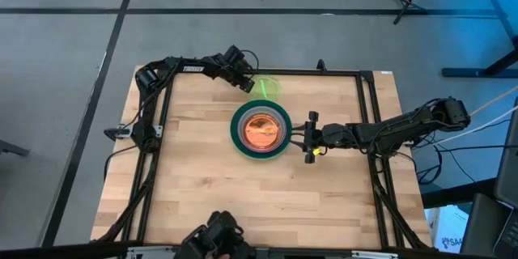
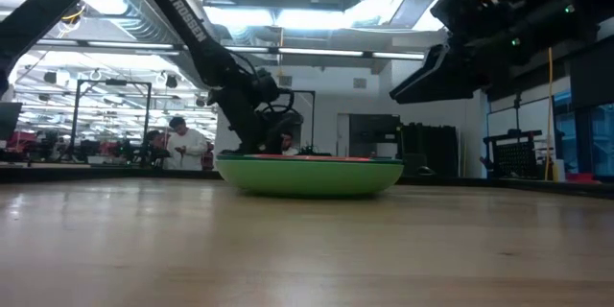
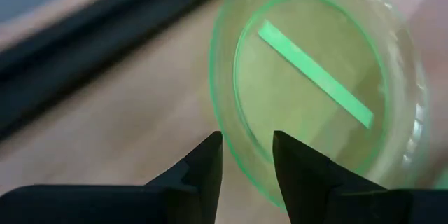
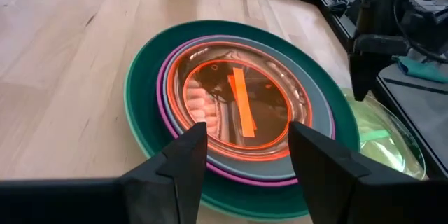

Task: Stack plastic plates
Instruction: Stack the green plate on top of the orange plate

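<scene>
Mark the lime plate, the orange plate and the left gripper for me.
lime plate (image 3: 308, 77), left wrist view, its flat centre.
orange plate (image 4: 238, 108), right wrist view, its centre, atop the stack.
left gripper (image 3: 247, 155), left wrist view, between fingertips.

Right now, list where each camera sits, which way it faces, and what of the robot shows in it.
High view: above the table, looking straight down; both arms, stack of plates, lime plate at the left claw.
Low view: table height, looking level across; stack, arms overhead, people behind.
Left wrist view: on the left arm, looking past its claw, which straddles the lime plate's rim.
Right wrist view: on the right arm, past its open claw, onto the stack.
Shared: both wrist views show the lime plate.
</scene>
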